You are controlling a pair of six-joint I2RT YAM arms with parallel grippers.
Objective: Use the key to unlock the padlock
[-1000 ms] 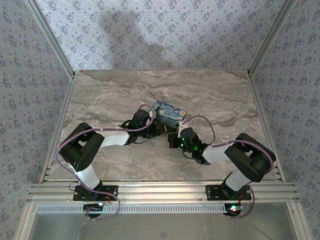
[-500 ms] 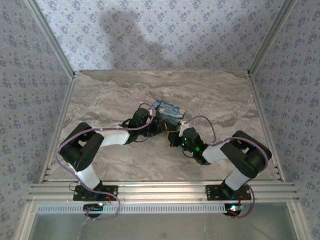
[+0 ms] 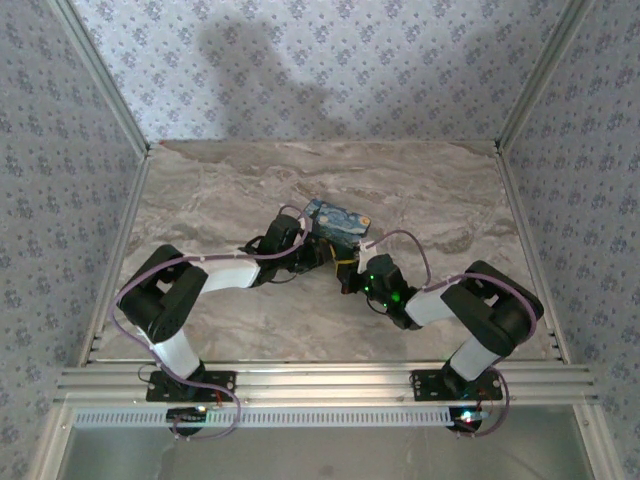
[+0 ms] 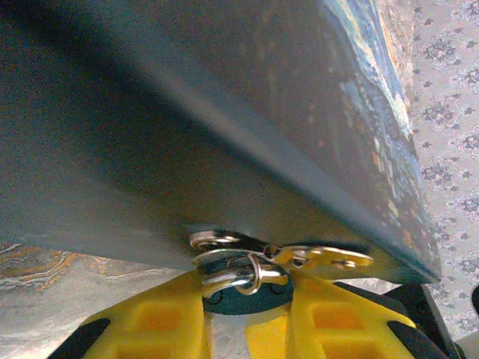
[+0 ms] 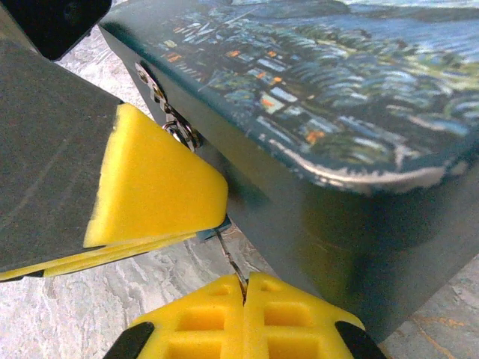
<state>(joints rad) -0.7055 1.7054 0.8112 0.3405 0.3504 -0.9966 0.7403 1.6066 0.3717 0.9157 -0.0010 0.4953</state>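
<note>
Left gripper [image 4: 245, 298] clamps the padlock [image 4: 238, 302] against the painted box's [image 4: 187, 112] front while right gripper [image 5: 245, 293], pads pressed together, pinches what looks like the key [image 5: 230, 259] just beneath; unlocking looks not yet done.

Box [image 4: 187, 134]: a dark teal side is slanting down to the right across the upper part, with painted swirls showing along its right edge.
Left gripper [image 4: 243, 310]: two yellow pads [image 4: 150, 325] are pressing in on either side of the padlock.
Padlock [image 4: 239, 299]: its dark body is sitting between the pads, and its silver shackle is looping up against the box's lower edge.
Metal tab [image 4: 322, 258]: a shiny piece with a hole is lying just right of the shackle.
Table [image 4: 45, 262]: marble is showing at lower left.
Wallpaper [image 4: 449, 112]: it is showing at right.
</note>
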